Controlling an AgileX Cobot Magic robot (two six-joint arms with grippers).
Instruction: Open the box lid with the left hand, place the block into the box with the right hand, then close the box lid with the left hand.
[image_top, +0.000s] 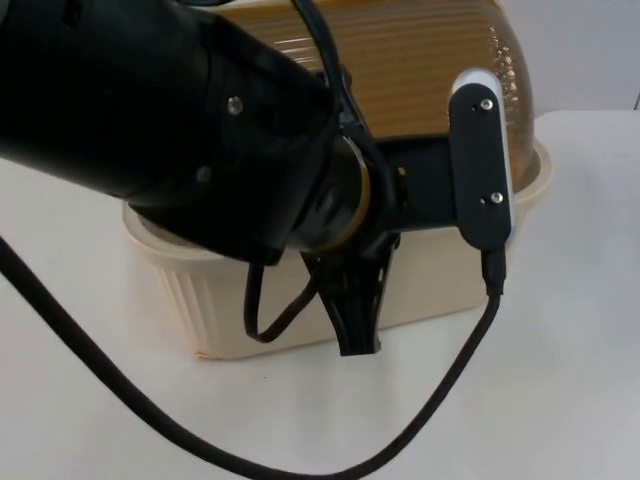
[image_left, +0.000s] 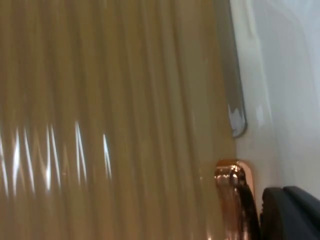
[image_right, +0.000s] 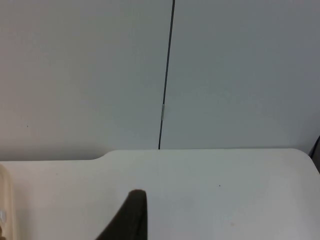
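1. The box, cream with ribbed walls, stands on the white counter; its long axis runs across the top view, left to right.
2. Its amber ribbed lid is domed and sits over the far side of the box.
3. The left claw hangs at the box's near wall, fingers pointing down; how far they are parted cannot be told.
4. In the left wrist view the lid lies close, with a copper-coloured latch at its edge.
5. The right claw's fingertip waits above the bare counter facing the grey partition wall; its opening cannot be told.

The left arm blocks the box; the table right of it lies open.
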